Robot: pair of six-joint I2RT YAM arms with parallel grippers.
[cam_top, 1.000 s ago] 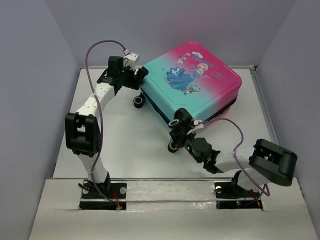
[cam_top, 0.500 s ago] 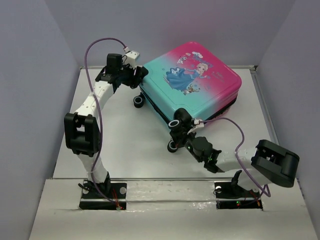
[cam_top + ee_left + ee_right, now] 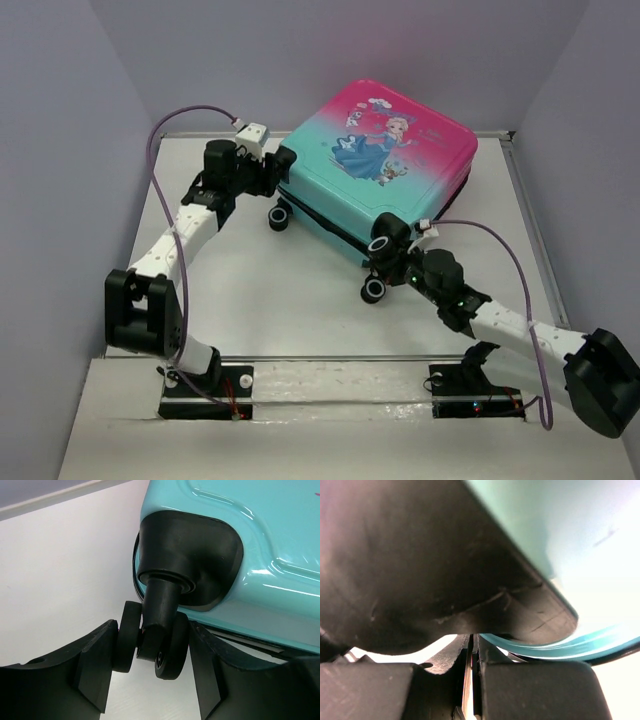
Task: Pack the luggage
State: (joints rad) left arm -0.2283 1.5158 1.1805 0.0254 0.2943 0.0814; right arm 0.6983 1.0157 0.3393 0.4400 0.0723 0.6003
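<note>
The luggage (image 3: 385, 160) lies closed on the table, its pink-to-teal princess shell facing up. My left gripper (image 3: 272, 172) is at its left corner, shut on a black twin caster wheel (image 3: 150, 645). In the left wrist view both fingers (image 3: 97, 655) press the wheel's sides below the teal shell (image 3: 250, 530). My right gripper (image 3: 400, 260) is at the near corner by another wheel (image 3: 385, 243). In the right wrist view its jaws (image 3: 472, 652) are almost shut on a thin tab at the zipper seam, under the black wheel housing (image 3: 420, 580) and teal shell (image 3: 590, 540).
Two more wheels (image 3: 279, 215) (image 3: 374, 290) stick out over the white table (image 3: 250, 290). Grey walls close in the left, back and right. A purple cable (image 3: 490, 250) loops over the right arm.
The luggage has turned a little. My right arm has swung out to the right with it. My left arm has stretched to follow, now holding the wheel.
</note>
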